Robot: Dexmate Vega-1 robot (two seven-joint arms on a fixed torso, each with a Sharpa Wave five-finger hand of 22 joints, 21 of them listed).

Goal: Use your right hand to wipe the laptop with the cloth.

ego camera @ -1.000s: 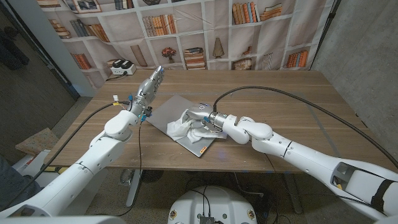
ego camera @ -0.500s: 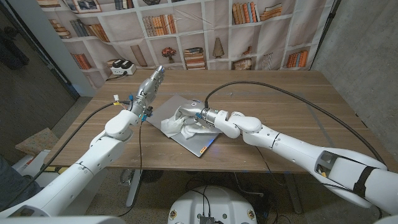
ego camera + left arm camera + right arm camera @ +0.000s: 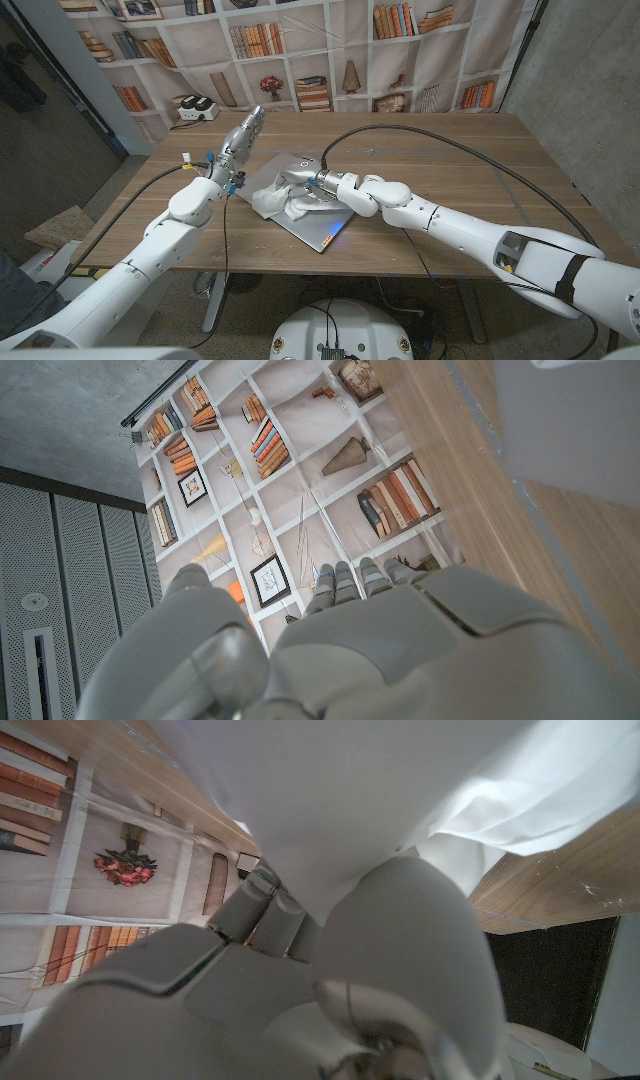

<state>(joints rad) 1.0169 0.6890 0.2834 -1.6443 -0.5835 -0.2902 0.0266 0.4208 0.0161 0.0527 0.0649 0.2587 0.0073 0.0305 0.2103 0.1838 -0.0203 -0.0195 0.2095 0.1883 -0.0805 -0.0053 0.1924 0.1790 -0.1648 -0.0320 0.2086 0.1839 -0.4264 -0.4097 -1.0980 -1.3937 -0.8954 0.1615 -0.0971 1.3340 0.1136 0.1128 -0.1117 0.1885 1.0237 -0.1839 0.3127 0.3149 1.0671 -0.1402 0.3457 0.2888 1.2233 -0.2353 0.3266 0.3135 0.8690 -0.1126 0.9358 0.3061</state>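
**Wiping stroke across the laptop lid**

The right hand holds the bunched white cloth on the closed grey laptop, which lies at the middle of the wooden table; in the right wrist view its fingers curl into the fabric. The cloth spills over the laptop's left edge. A good stroke likely needs even downward pressure and a path kept on the lid. The left hand hovers just beside the laptop, fingers extended close together, holding nothing
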